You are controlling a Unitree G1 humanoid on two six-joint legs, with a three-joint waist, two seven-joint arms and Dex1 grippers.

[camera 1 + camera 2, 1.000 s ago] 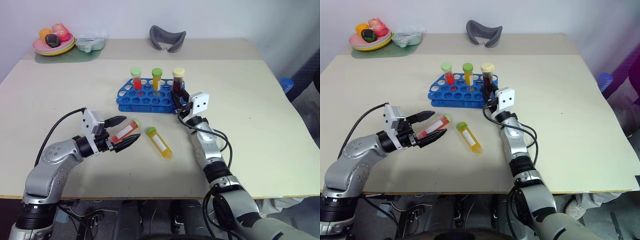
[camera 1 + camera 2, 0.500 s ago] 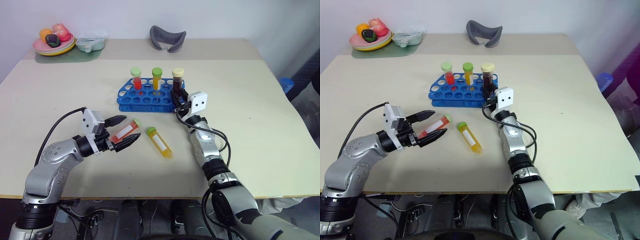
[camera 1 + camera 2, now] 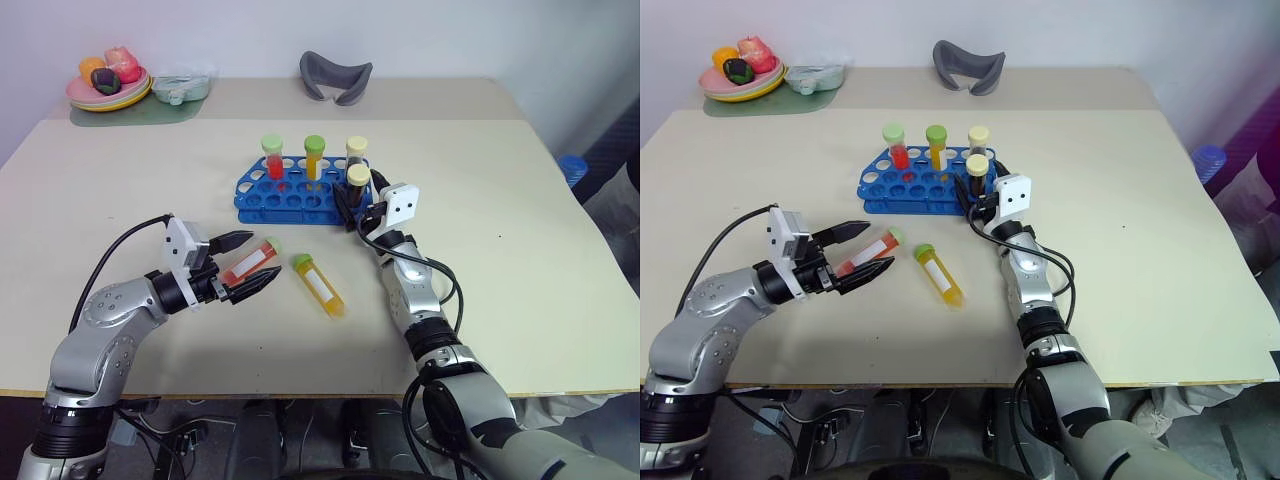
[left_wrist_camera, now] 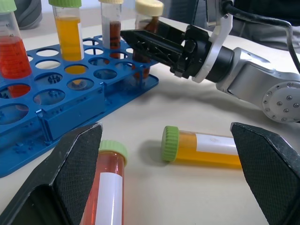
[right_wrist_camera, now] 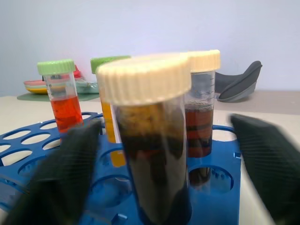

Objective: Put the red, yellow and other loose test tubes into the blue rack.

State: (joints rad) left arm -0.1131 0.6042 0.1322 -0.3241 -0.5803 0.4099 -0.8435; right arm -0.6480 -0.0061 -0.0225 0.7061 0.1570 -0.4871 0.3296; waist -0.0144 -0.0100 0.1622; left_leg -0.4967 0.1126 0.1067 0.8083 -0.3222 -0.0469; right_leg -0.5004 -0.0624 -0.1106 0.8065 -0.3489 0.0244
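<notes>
Four screw-cap tubes stand upright in the bright blue plastic two-tier rack (image 3: 295,195). The dark brown-liquid tube w/ pale yellow cap (image 3: 358,188) sits in a front hole at the rack's right end, between the spread fingers of the right gripper (image 3: 357,212), released. Near the rack's front, on the beige table (image 3: 520,230), lie the red-liquid tube w/ white label (image 3: 250,260) and the yellow-liquid tube w/ green cap (image 3: 318,285). Left gripper (image 3: 247,265) is wide open around the red tube, not clamping.

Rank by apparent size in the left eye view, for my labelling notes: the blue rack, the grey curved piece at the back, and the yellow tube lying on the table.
1. blue rack
2. grey curved piece, though farther away
3. yellow tube
</notes>
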